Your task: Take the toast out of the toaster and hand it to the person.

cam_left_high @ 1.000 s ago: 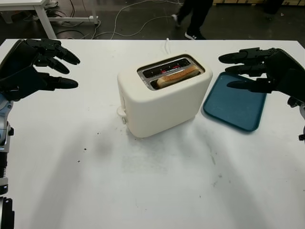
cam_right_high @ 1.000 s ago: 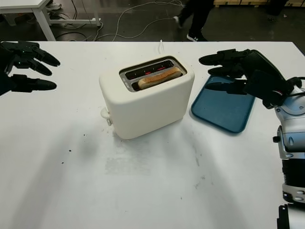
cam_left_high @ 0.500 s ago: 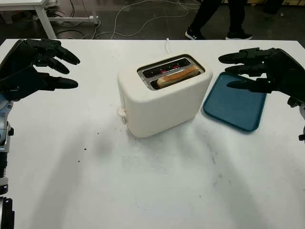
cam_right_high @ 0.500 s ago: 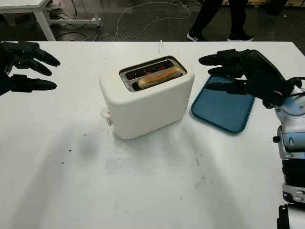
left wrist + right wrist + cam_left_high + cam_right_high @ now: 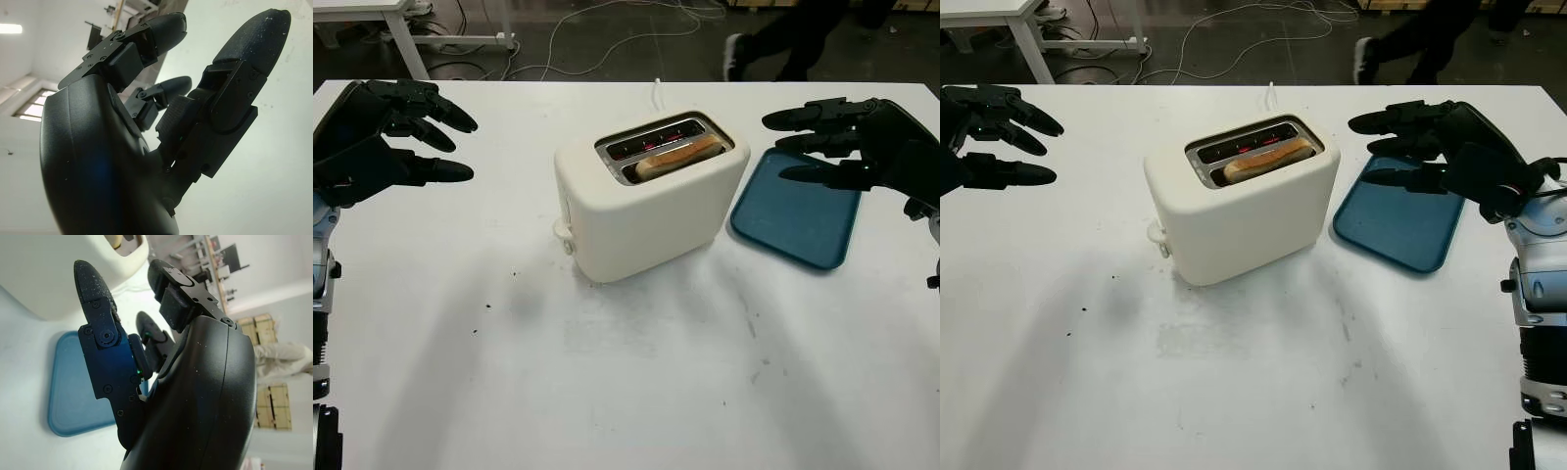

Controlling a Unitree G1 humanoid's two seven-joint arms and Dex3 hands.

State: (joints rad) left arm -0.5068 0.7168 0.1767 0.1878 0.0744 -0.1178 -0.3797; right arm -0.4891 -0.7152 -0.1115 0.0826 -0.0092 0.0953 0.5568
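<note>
A cream two-slot toaster (image 5: 646, 211) stands in the middle of the white table (image 5: 607, 392). One slice of toast (image 5: 677, 155) sticks up from its nearer slot; the far slot glows red inside. My left hand (image 5: 421, 137) hovers open above the table's far left side, well apart from the toaster. My right hand (image 5: 818, 145) is open too, held above the blue tray (image 5: 793, 220) to the right of the toaster. In the right wrist view the toaster (image 5: 44, 279) and tray (image 5: 68, 396) lie beyond my fingers (image 5: 105, 342).
The toaster's white cord (image 5: 658, 90) runs off the table's far edge. A person's legs (image 5: 783, 44) cross the dark floor behind the table. A white desk leg (image 5: 406, 44) and cables lie at the back left.
Both hands and the toaster have stayed put. The person behind the table has walked further to the right.
</note>
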